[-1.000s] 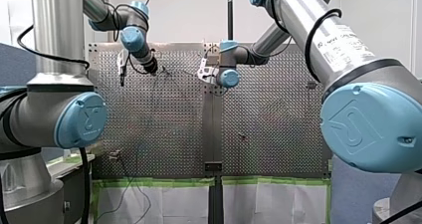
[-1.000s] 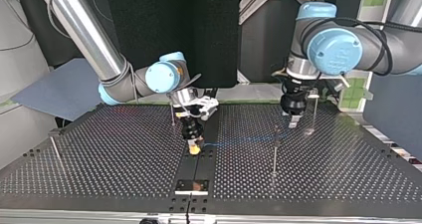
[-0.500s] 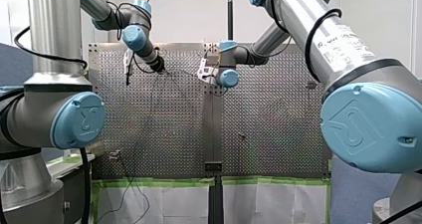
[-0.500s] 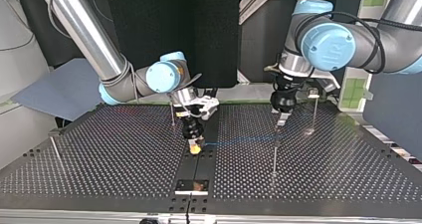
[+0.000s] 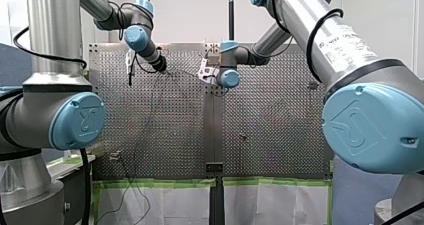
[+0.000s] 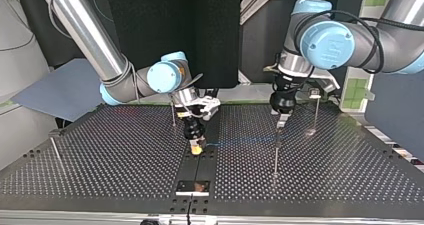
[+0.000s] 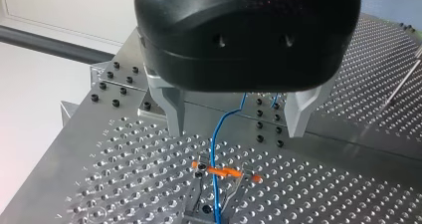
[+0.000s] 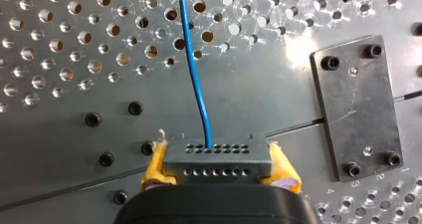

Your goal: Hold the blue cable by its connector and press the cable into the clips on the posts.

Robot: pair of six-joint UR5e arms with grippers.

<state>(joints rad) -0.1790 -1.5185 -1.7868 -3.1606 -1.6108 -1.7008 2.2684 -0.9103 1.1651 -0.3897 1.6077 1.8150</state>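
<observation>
The thin blue cable [image 6: 240,141] runs low over the table from my right gripper [image 6: 196,148] to a thin post [image 6: 275,152]. In the right wrist view my right gripper [image 8: 217,157], with yellow pads [image 8: 155,160], is shut on the grey connector [image 8: 219,167], and the cable [image 8: 194,69] leads away ahead of it. My left gripper [image 6: 281,121] hangs just above that post. In the left wrist view its metal fingers [image 7: 171,109] stand wide apart, open, and the cable [image 7: 215,144] passes between them down into a dark clip [image 7: 211,211] with an orange piece [image 7: 224,171].
More thin posts stand on the perforated table [image 6: 125,155]: one behind my left gripper [image 6: 315,110], one beside my right gripper [image 6: 173,116], one at the top view's far left [image 6: 54,147]. A grey plate [image 8: 356,107] is bolted beside the connector.
My left arm has swung toward the top view's left, bringing its open gripper from beside the far post to above the post with the cable. My right arm has not moved.
</observation>
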